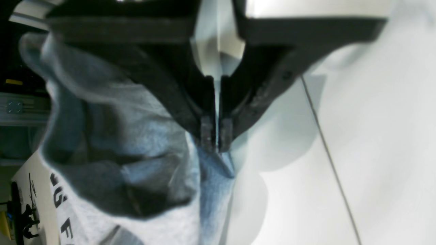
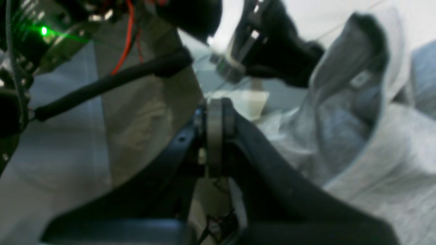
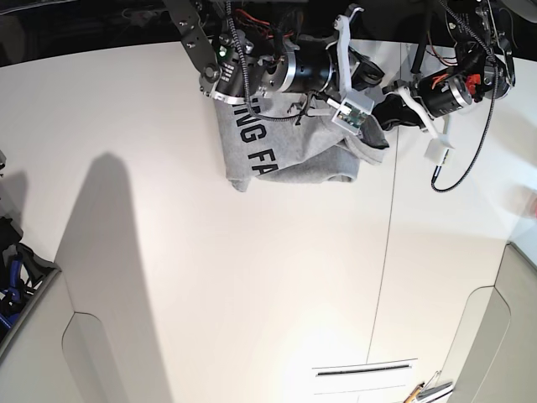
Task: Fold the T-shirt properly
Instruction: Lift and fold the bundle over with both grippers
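The left hand, a black 2-finger assembly, has its fingers pressed together on a pinch of cloth from the heather-grey short-sleeved cotton T-shirt; the fabric hangs bunched from that pinch in the left wrist view. The right hand, of the same black construction, shows its fingers drawn close around a pale strip. Whether that strip is shirt fabric or a part of the hand cannot be told, so its hold is undetermined.

Location of the T-shirt: it lies at the far edge of the white desk, directly beneath both arms, near the seam line that runs down the desk surface. The garment lies mostly flat and partly folded over. Black block lettering faces upward on the part on the base view's left, and the part on that view's right is crumpled under the left hand.

Progress assessment:
1. No flat, squared fold is visible. Edges are curled and uneven.
2. Sleeves and collar cannot be separated out in the partly folded garment.
3. Judged state: early or mid-task. The garment appears to need spreading or aligning, then folding into a flat rectangle.
4. Most of the desk area is unoccupied and available for laying the garment out.
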